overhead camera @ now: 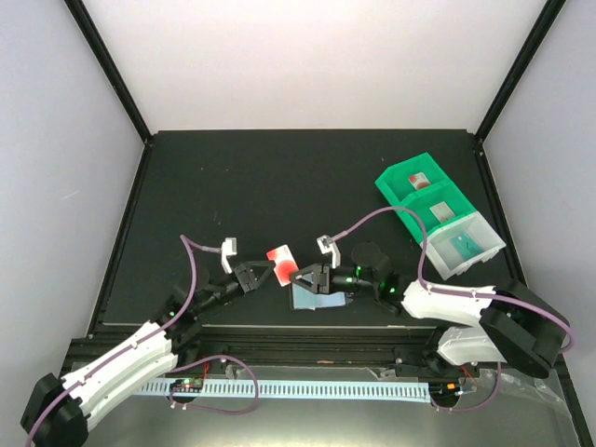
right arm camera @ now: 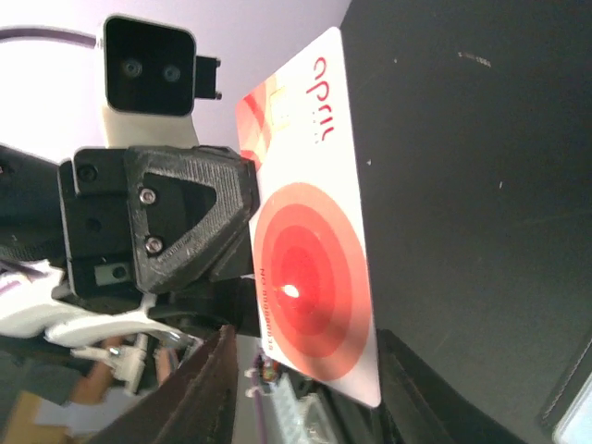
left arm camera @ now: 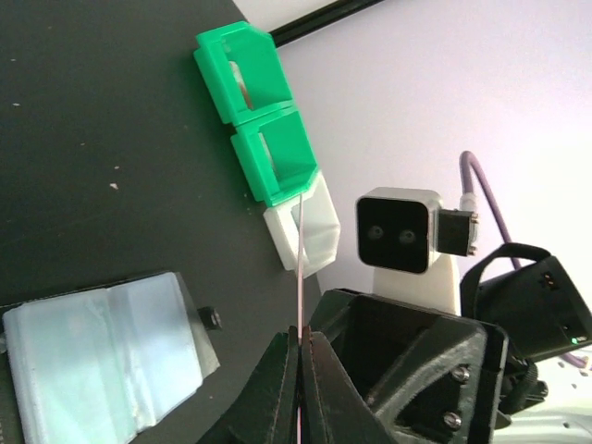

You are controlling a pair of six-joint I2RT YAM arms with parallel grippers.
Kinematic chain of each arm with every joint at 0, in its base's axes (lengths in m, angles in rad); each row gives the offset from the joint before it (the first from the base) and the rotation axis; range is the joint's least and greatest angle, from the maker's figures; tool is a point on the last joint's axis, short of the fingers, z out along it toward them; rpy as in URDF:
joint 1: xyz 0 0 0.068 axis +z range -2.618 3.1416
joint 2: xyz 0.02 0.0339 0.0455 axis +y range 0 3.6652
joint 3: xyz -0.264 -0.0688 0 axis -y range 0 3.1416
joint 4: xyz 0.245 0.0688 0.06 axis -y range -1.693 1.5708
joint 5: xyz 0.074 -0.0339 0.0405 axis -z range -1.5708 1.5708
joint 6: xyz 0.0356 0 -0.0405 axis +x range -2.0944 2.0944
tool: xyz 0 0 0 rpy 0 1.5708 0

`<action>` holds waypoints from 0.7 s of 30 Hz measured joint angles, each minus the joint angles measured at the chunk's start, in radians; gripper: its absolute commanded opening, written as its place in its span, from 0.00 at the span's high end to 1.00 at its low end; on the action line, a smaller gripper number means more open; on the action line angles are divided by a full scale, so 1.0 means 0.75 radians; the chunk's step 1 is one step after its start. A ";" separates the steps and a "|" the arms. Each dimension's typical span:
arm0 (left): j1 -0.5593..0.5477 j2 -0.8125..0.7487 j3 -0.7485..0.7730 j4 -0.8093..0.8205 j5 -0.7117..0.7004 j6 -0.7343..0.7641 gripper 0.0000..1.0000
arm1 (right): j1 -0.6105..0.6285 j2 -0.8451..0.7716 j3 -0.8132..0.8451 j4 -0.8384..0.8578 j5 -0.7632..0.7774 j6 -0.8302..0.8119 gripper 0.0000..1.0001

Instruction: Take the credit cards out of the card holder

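Note:
A red and white credit card (overhead camera: 279,259) is held roughly flat above the table with my left gripper (overhead camera: 266,271) shut on one of its ends. The left wrist view shows that card (left arm camera: 302,250) edge-on, pinched between the closed fingers (left arm camera: 302,335). In the right wrist view the card (right arm camera: 310,268) fills the middle. My right gripper (right arm camera: 314,370) is open, its fingers wide on either side of the card's lower corner and not touching it. The card holder (overhead camera: 317,300) lies open on the table under my right gripper (overhead camera: 304,277), pale blue inside (left arm camera: 92,361).
Two green bins (overhead camera: 410,182) and a clear bin (overhead camera: 463,244) stand in a row at the right; a teal card lies in the clear one and something red in the far green one. The black mat's front edge runs just before the holder.

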 measured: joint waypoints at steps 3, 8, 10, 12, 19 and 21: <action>0.000 -0.007 -0.011 0.040 0.015 -0.013 0.98 | 0.000 0.004 0.006 0.014 -0.014 0.011 0.86; 0.005 -0.026 -0.019 0.067 0.034 -0.017 0.95 | -0.002 -0.001 0.009 0.025 -0.027 -0.010 0.99; 0.008 -0.033 -0.026 0.067 0.040 -0.018 0.78 | -0.002 -0.017 0.009 0.019 -0.044 -0.038 0.99; 0.008 -0.041 -0.027 0.064 0.055 -0.012 0.67 | -0.002 -0.041 0.011 -0.002 -0.063 -0.081 0.99; 0.008 -0.164 -0.021 0.017 0.194 0.112 0.56 | -0.001 -0.200 0.021 -0.217 -0.215 -0.346 0.99; 0.008 -0.191 -0.011 -0.019 0.256 0.166 0.57 | -0.001 -0.226 0.032 -0.292 -0.289 -0.427 0.99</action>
